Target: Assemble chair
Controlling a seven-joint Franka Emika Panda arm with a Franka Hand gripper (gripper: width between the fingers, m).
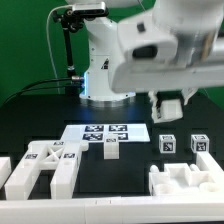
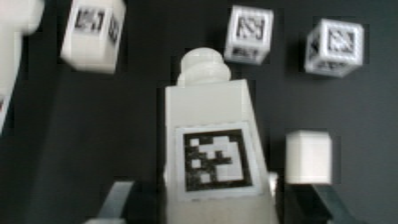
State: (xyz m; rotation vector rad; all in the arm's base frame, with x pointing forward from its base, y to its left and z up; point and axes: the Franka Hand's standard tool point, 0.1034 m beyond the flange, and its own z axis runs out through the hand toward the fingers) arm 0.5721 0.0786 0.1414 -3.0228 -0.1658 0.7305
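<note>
My gripper (image 1: 168, 108) hangs above the table towards the exterior view's right, blurred. In the wrist view it (image 2: 214, 205) is shut on a long white tagged post (image 2: 210, 140) with a rounded peg (image 2: 205, 64) at its far end. The dark fingers (image 2: 121, 202) press on both its sides. Below it on the black table lie two small tagged white blocks (image 2: 249, 30) (image 2: 334, 45), which also show in the exterior view (image 1: 168, 143) (image 1: 200, 142). A larger tagged white piece (image 2: 89, 35) lies beside them.
The marker board (image 1: 105, 132) lies mid-table in front of the robot base (image 1: 100, 70). A small white part (image 1: 111, 150) stands at its front edge. Big white chair pieces lie front left (image 1: 40, 165) and front right (image 1: 185, 180). A small white piece (image 2: 311, 155) sits by the right finger.
</note>
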